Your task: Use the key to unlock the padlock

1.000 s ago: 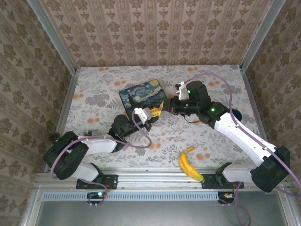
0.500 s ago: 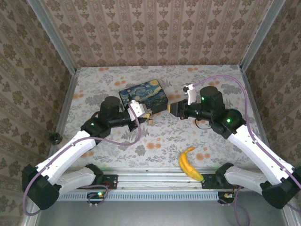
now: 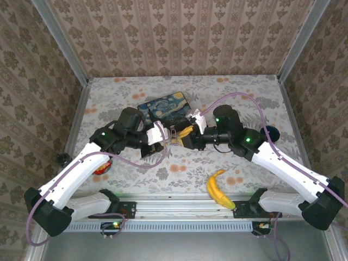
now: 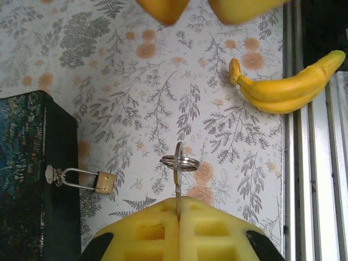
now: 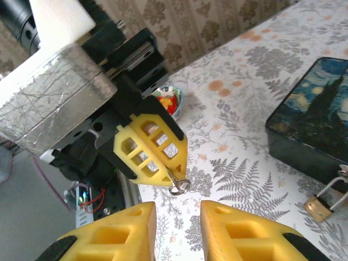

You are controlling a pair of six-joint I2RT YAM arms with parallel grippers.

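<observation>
My left gripper is shut on a thin silver key, whose split ring sticks out past the yellow fingertips. The tiny brass padlock lies on the table left of the key, its shackle hooked through the clasp of the starry-night box. My right gripper is open, its two yellow fingers just short of the key, one to each side. The padlock also lies beside the box. From above, left gripper and right gripper face each other in front of the box.
A banana lies near the front edge, right of centre. A small bowl of red things sits partly under the left arm. A dark round object rests behind the right forearm. Patterned walls enclose the table on three sides.
The right gripper has moved slightly toward the front edge, from beside the box to just in front of the left gripper's key. The left gripper has drawn back slightly from the box, still holding the key.
</observation>
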